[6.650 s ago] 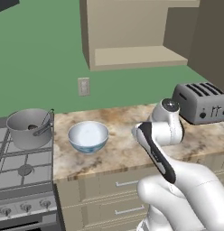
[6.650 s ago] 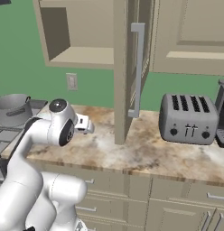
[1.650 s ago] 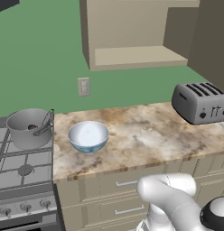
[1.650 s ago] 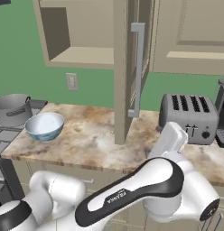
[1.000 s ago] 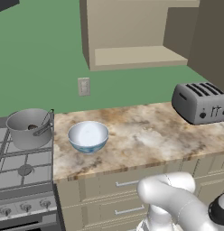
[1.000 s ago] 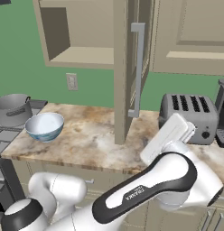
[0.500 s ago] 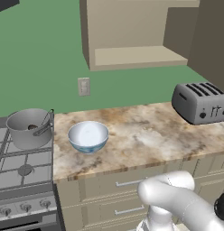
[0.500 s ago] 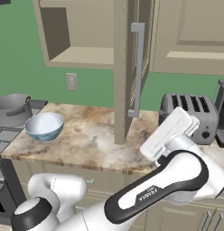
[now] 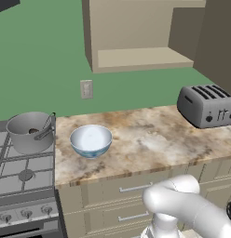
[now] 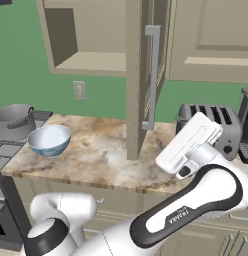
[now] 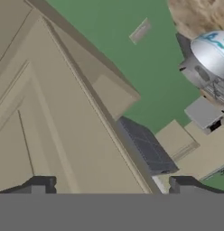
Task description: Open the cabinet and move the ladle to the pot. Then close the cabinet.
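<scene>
The tan cabinet [image 10: 86, 35] stands open, its door [image 10: 135, 85] swung out edge-on with the long silver bar handle [image 10: 153, 75] on its right face. On the stove, the grey pot [image 9: 30, 131] holds the dark ladle [image 9: 47, 122], whose thin handle leans on the rim. The pot [image 10: 15, 121] also shows at far left in the right base view. My white hand [image 10: 188, 142] hovers right of the door, in front of the toaster. In the hand view my gripper [image 11: 113, 185] is open, fingertips wide apart with nothing between them, facing the door's raised panel [image 11: 50, 113].
A white-and-blue bowl [image 9: 91, 140] sits on the marble counter [image 9: 150, 139] right of the stove [image 9: 24, 176]. A silver toaster [image 9: 206, 104] stands at the counter's right end. Drawers [image 9: 126, 188] with short handles run below the counter.
My hand has moved right, past the open door, in front of the toaster. The gripper stays open. Pot, ladle and bowl have not moved.
</scene>
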You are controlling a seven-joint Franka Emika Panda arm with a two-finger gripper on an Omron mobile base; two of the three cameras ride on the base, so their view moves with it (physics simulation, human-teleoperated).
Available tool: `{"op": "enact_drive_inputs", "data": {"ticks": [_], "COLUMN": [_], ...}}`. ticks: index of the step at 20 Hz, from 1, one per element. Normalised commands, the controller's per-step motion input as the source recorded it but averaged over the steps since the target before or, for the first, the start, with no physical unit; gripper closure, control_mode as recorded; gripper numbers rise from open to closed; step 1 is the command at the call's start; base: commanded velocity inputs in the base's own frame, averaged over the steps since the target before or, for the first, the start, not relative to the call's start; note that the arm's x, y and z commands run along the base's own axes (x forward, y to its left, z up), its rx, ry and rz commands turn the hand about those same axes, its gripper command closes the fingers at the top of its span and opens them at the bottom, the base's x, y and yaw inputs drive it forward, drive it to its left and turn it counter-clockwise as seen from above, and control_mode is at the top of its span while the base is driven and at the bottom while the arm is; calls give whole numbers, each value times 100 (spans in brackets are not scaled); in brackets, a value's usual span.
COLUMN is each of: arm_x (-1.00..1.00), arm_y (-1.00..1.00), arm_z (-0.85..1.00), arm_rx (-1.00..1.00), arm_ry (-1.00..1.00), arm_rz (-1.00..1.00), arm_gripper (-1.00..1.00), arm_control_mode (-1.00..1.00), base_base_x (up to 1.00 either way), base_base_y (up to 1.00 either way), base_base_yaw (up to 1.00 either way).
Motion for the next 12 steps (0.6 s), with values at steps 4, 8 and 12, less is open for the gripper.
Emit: {"op": "enact_drive_inputs", "data": {"ticks": [4,8,12], "arm_x": [-14,-12,-17], "arm_y": [23,34,51], "arm_z": [23,30,28], "arm_rx": [4,2,0], "arm_ry": [-3,-3,-5], "arm_rz": [6,2,0], "arm_gripper": [-100,-100,-100], "arm_control_mode": [-100,-100,-100], "base_base_x": [0,0,0], "base_base_y": [0,0,0], "base_base_yaw": [0,0,0]}}
